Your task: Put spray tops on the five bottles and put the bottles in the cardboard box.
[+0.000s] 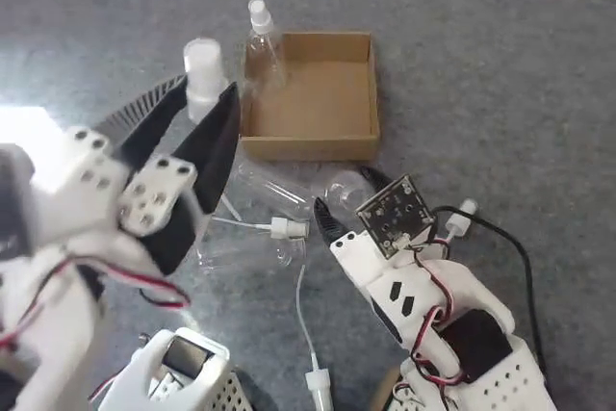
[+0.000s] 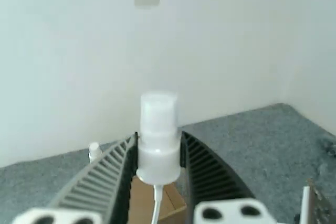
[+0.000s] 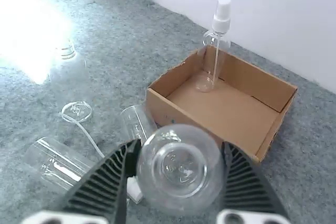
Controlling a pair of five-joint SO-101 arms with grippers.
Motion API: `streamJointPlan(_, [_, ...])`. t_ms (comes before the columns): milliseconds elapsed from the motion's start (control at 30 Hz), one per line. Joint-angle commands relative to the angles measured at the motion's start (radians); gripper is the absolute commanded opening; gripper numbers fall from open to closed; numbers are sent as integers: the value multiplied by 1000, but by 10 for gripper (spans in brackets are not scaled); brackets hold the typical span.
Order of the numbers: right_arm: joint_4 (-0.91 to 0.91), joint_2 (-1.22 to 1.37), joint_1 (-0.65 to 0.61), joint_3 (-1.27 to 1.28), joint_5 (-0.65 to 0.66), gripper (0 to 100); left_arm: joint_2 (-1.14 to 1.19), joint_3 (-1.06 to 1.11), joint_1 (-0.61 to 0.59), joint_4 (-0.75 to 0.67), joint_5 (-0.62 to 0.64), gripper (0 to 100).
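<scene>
My left gripper (image 1: 205,93) is raised left of the cardboard box (image 1: 354,137) and shut on a white spray top (image 1: 203,66), whose tube hangs down between the fingers (image 2: 210,174). The left wrist view has that spray top (image 2: 157,140) upright over the box (image 2: 173,203). My right gripper (image 1: 344,192) is in front of the box, shut on a clear bottle (image 1: 339,183) without a top; the bottle's round base (image 3: 178,174) faces the right wrist camera. One capped bottle (image 1: 262,40) stands in the box's back left corner (image 3: 216,40).
Two clear bottles lie on the grey felt in front of the box (image 1: 252,249) (image 1: 258,180) (image 3: 58,162) (image 3: 137,121). Loose spray tops with tubes lie near them (image 1: 287,228), by the front edge (image 1: 318,384) and beside the right arm (image 1: 460,218). Another bottle (image 3: 65,61) stands farther left.
</scene>
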Motion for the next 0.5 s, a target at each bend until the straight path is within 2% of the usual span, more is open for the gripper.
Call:
streamJointPlan(0, [27,-18,-5,-15,18,132,-153,173,-3,-133,14,12])
streamJointPlan(233, [110,-16,2,-15,21,132,-422,561,-5,-365,14,12])
streamJointPlan(467, [119,-15,61,32,75,132,-537,843,-101,-554,25,12])
